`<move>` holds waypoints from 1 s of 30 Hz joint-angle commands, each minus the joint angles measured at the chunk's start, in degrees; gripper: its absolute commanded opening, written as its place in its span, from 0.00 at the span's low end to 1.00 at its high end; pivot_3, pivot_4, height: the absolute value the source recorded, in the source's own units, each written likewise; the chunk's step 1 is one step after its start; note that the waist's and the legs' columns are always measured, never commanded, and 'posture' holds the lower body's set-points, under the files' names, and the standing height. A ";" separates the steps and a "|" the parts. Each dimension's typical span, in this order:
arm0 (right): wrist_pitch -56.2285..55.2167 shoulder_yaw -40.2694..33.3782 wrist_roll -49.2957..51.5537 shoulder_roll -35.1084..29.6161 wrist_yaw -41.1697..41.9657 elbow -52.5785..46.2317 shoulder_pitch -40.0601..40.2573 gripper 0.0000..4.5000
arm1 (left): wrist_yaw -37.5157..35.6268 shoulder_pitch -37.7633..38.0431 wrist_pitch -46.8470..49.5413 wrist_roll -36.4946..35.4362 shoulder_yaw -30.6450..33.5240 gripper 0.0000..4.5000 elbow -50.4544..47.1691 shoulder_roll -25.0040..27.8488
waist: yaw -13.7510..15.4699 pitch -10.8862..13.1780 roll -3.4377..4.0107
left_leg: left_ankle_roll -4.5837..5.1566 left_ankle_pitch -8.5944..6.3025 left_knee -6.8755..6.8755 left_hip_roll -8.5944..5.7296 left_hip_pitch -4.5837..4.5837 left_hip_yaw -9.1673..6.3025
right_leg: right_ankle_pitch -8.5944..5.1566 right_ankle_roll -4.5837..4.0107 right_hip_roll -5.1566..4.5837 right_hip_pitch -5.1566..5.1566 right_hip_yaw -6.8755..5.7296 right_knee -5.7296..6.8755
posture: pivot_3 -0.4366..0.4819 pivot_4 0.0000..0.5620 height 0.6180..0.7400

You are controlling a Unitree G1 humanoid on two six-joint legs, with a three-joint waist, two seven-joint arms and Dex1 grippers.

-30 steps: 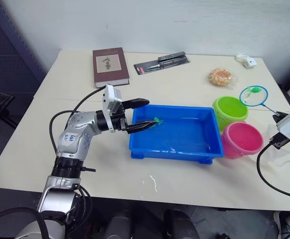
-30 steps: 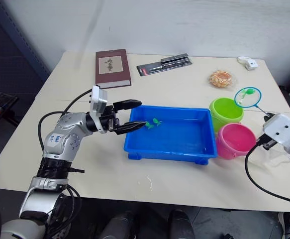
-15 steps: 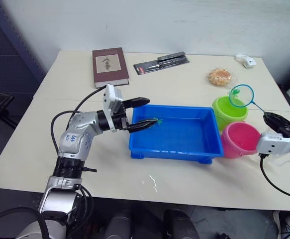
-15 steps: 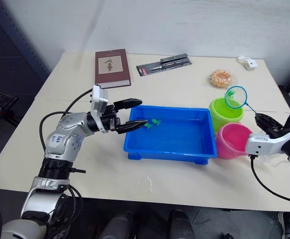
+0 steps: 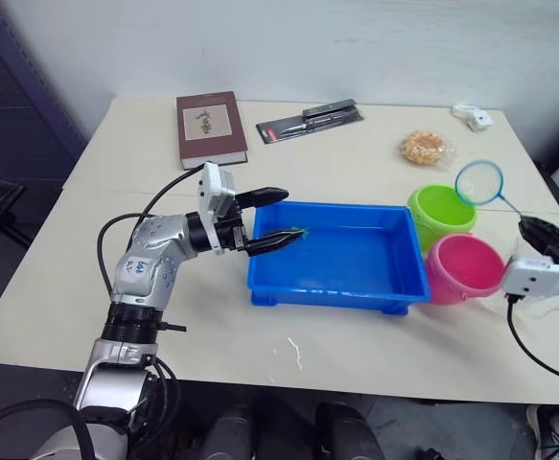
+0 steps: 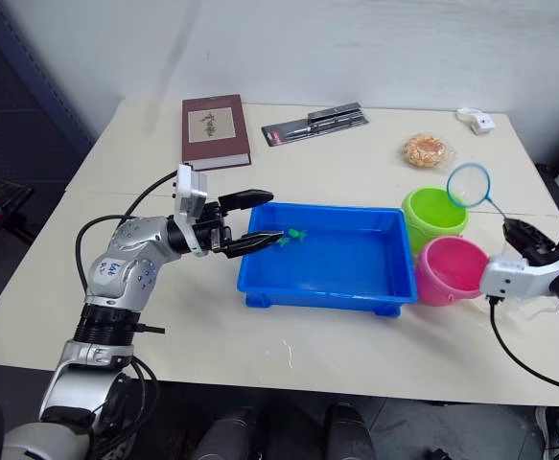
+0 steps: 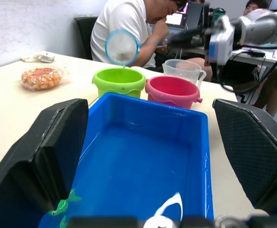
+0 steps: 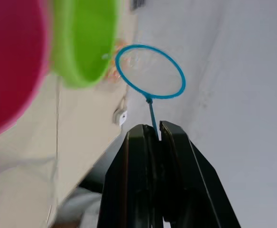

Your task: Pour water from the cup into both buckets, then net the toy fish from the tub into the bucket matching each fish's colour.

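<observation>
The blue tub (image 5: 356,273) sits mid-table, with green toy fish (image 6: 291,235) in its far-left corner by my left gripper (image 5: 277,218). That gripper is open, its fingers (image 7: 48,152) straddling the tub's left rim. The lime green bucket (image 5: 441,213) and the pink bucket (image 5: 466,266) stand at the tub's right end. The clear cup (image 7: 183,71) stands just right of the pink bucket. My right gripper (image 5: 530,226) is shut on the net's thin stick. The blue hoop of the net (image 5: 478,182) hangs in the air just right of the green bucket's rim and looks empty.
A brown book (image 5: 211,127), a black packaged tool (image 5: 312,120), a snack packet (image 5: 423,147) and a small white object (image 5: 476,117) lie along the table's far side. Seated people (image 7: 133,23) are beyond the table's right end. Bare tabletop lies in front of the tub.
The net carried a green fish a second ago, swung over the green bucket, and has now moved back right with its hoop empty. My left arm has stayed put.
</observation>
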 commanded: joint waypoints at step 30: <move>50.95 31.35 28.93 16.56 27.21 -20.30 -20.92 0.00 | -0.09 8.75 0.38 0.48 5.57 1.00 -4.79 14.30 | -0.12 0.00 0.00 | 0.03 -0.02 0.10 -0.04 -0.04 -0.11 | 0.00 -0.01 -0.05 -0.05 -0.05 0.06 | 0.48 0.27 0.99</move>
